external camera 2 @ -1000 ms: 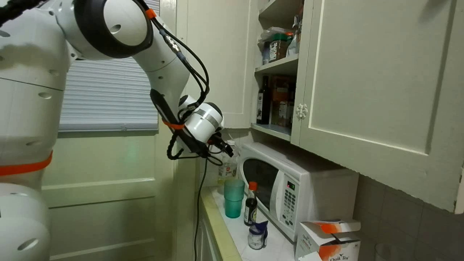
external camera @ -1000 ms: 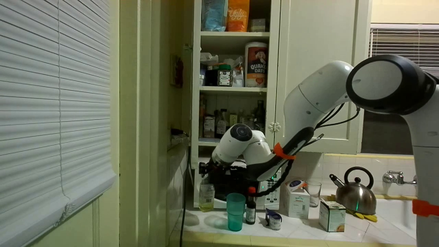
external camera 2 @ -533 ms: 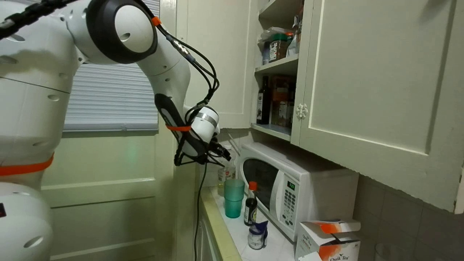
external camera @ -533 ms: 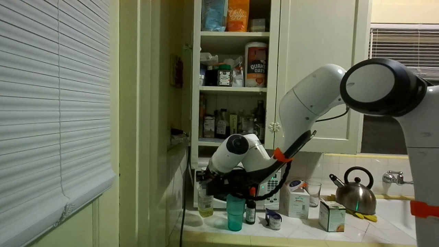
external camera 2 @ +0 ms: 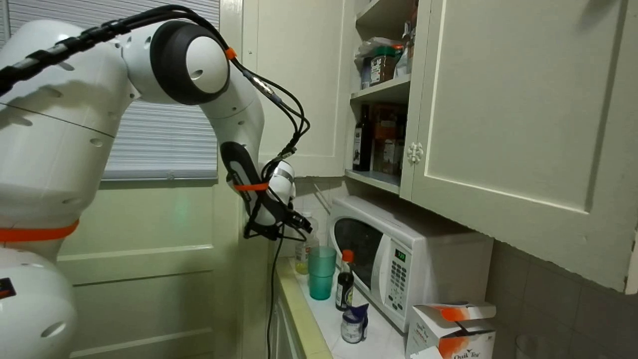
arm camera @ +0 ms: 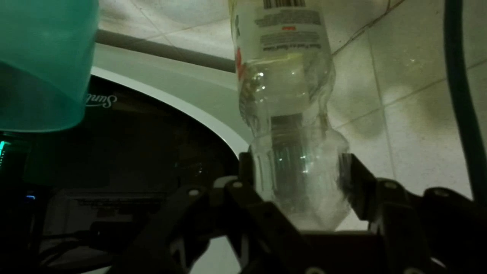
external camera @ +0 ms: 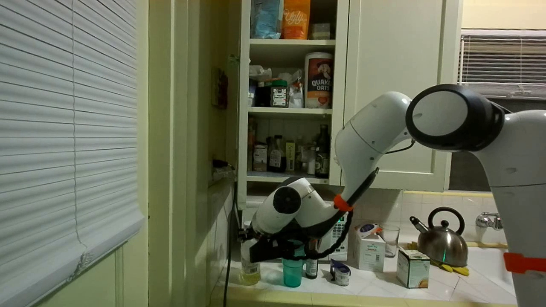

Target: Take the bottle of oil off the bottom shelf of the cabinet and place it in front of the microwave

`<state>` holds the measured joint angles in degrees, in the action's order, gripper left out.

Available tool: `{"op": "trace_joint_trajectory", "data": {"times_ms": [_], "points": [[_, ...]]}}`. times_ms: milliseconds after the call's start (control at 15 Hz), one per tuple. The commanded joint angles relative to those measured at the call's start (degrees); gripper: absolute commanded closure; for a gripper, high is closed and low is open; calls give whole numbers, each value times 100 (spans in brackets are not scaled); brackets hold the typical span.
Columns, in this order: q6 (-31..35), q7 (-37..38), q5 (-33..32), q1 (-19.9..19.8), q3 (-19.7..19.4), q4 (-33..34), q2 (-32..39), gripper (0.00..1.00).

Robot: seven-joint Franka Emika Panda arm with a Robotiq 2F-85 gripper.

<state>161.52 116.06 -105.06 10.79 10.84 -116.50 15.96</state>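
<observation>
The gripper (arm camera: pixel 296 169) was clamped on the upper end of the bottle of oil (external camera: pixel 251 268), its 2 fingers (arm camera: pixel 359 186) against opposite sides, at 3 and 9 o'clock from the bottle in the wrist view. The bottle was roughly upright over the white tiled counter (external camera: pixel 371 285), yellow liquid in its lower part; whether its base touched the tiles could not be told. In an exterior view it was near the far front corner of the microwave (external camera 2: pixel 406 264), which sat at 3 o'clock from it. The teal cup (external camera 2: pixel 321 276) stood just beside the bottle at 5 o'clock, partly overlapping it. From the cup, the dark bottle with a red cap (external camera 2: pixel 344 289) stood near at 4 o'clock, and a small jar with a purple top (external camera 2: pixel 352 330) stood at 6 o'clock from that bottle. The tea box (external camera 2: pixel 431 329) was at 5 o'clock from the microwave.

In an exterior view the cabinet (external camera: pixel 339 85) was at 12 o'clock from the bottle of oil, its bottom shelf (external camera: pixel 261 178) lined with bottles and boxes (external camera: pixel 276 157). The arm (external camera: pixel 371 128) hid most of the microwave there, and the steel kettle (external camera: pixel 443 247) stood at 3 o'clock from the tea box.
</observation>
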Motion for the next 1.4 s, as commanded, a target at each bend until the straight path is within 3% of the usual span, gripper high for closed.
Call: {"op": "trace_joint_trajectory", "data": {"times_ms": [0,67,133,267,667,867,1333], "points": [[-184,543,-439,29,19,107,109,66],[-208,585,-499,30,22,129,108,36],[-228,657,-549,27,25,142,119,16],[-233,735,-630,18,30,150,112,2],[294,276,53,-73,28,-65,-154,0],[661,-374,993,-115,14,-382,-355,0],[629,-2200,3387,-191,168,-1209,-754,0]]}}
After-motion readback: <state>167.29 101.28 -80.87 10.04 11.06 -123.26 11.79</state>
